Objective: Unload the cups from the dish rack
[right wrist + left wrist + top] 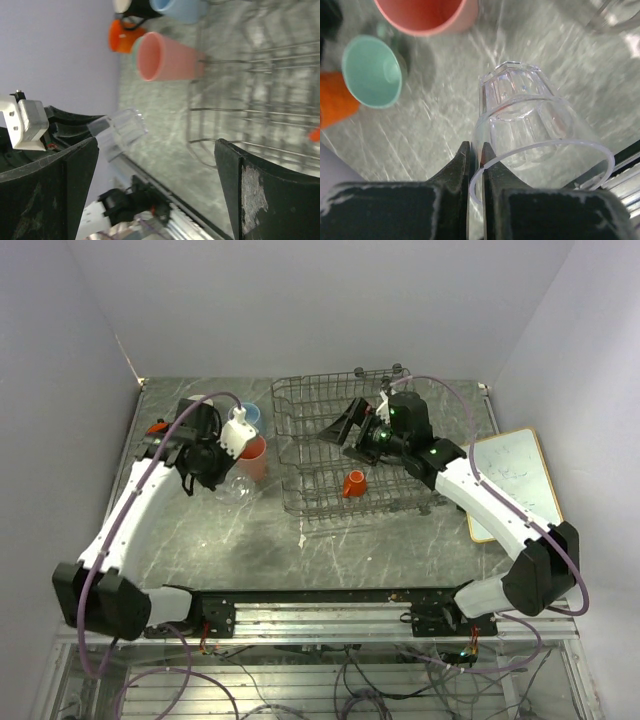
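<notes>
My left gripper (222, 472) is shut on the rim of the clear glass (530, 125), one finger inside and one outside, holding it tilted low over the table left of the dish rack (300, 440). The pink tumbler (252, 455), light blue mug (248, 415), orange mug (158, 427), pale green cup (372, 70) and black mug (327, 15) stand on the table near it. The tiny orange cup (353, 483) lies inside the rack. My right gripper (352, 430) hangs open and empty above the rack's middle, facing left; its wrist view shows the glass (122, 131) and tumbler (170, 56).
A white board with a wooden frame (510, 480) lies right of the rack. The rack's wire tines (260, 90) stand below my right gripper (156, 150). Purple walls close in the table on three sides.
</notes>
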### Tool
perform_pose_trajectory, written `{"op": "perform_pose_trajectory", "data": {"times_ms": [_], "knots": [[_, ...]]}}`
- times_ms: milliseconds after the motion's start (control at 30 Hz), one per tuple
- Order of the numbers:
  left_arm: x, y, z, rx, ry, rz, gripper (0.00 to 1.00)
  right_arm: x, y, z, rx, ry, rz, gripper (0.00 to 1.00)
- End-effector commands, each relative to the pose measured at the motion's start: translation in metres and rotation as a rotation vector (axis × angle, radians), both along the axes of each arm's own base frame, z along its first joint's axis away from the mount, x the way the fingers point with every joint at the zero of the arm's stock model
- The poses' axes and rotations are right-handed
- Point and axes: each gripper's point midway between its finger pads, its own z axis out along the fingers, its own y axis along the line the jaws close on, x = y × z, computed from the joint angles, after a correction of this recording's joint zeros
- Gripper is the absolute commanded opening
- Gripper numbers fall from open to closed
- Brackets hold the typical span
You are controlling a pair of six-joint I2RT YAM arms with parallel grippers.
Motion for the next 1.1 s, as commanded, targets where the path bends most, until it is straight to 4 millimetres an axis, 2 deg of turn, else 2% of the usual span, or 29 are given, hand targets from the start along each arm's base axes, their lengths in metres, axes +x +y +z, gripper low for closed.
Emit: {"op": "perform_pose_trajectory", "data": {"times_ms": [0, 167, 300, 433, 567, 800, 1067], "knots": [[-0.004, 0.033, -0.039, 0.185, 0.126, 0.083, 0.07, 0.002, -0.051, -0.035, -0.281, 0.017, -0.102, 1.00], [0.004, 0.043, -0.068, 0.251, 0.159, 0.122, 0.07, 0.006, -0.070, -0.043, -0.377, 0.007, -0.146, 1.00], [0.015, 0.060, -0.088, 0.342, 0.167, 0.152, 0.07, 0.008, -0.091, -0.066, -0.504, 0.016, -0.185, 1.00], [0.027, 0.072, -0.099, 0.343, 0.184, 0.192, 0.07, 0.005, -0.102, -0.093, -0.581, 0.045, -0.188, 1.00], [0.038, 0.073, -0.100, 0.295, 0.192, 0.230, 0.07, 0.004, -0.102, -0.109, -0.623, 0.063, -0.173, 1.00], [0.040, 0.052, -0.106, 0.182, 0.247, 0.217, 0.07, 0.007, -0.092, -0.125, -0.677, 0.073, -0.129, 1.00], [0.037, 0.051, -0.116, 0.175, 0.285, 0.212, 0.20, 0.015, -0.089, -0.147, -0.801, 0.080, -0.117, 1.00]]}}
